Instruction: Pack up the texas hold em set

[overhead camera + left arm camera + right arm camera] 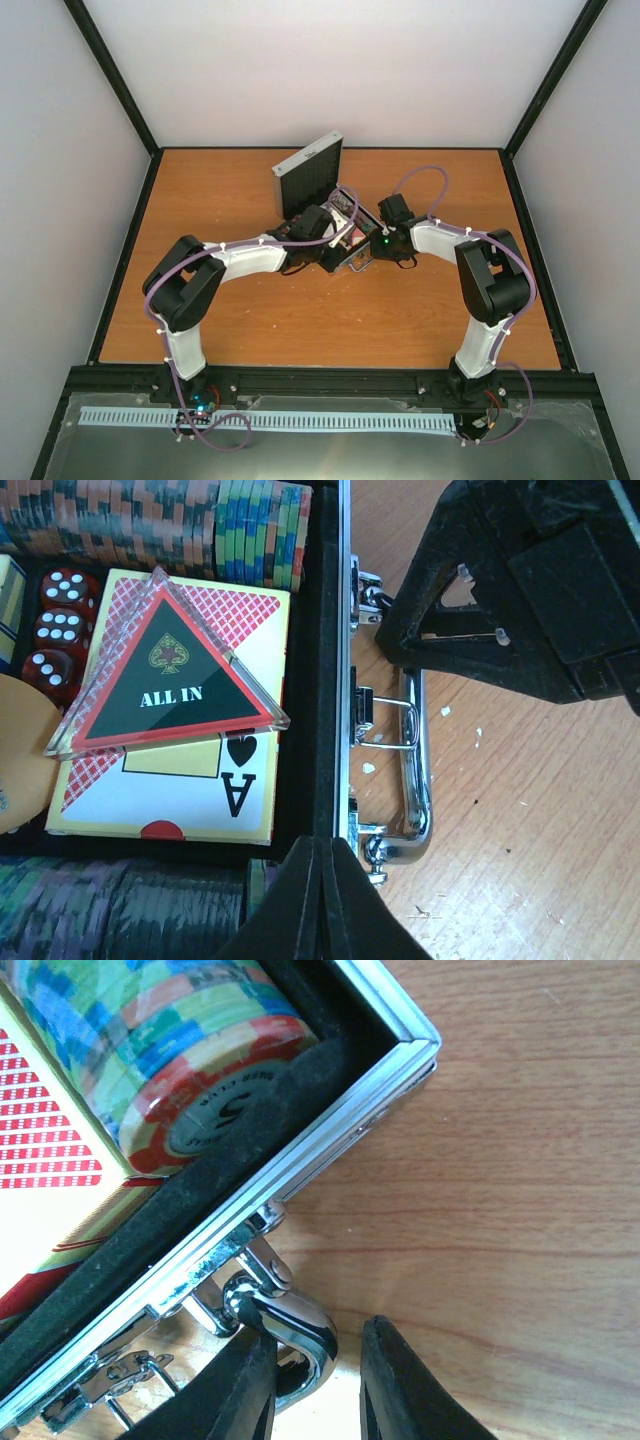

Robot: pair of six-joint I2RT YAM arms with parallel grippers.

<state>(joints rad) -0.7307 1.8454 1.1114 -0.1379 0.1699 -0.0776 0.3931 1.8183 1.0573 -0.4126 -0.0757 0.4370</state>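
Observation:
The silver case [352, 262] lies open at mid-table with its lid [310, 176] upright behind. In the left wrist view it holds rows of poker chips [190, 525], a card box [190, 790] with the dark triangular "ALL IN" token [165, 675] on top, red dice [62, 620] and an orange disc [18, 750]. My left gripper [322, 845] is shut and empty above the case's front wall [325, 680], next to the metal handle [418, 770]. My right gripper [315, 1330] is partly open, with its fingers [400, 1390] on either side of the handle's curved end [305, 1322]. It also shows in the top view [376, 248].
The orange wooden table [300, 320] is bounded by black frame rails [330, 378] at the near edge and white walls on the other sides. Both forearms reach toward the case from left and right. Small white flecks lie on the wood by the handle.

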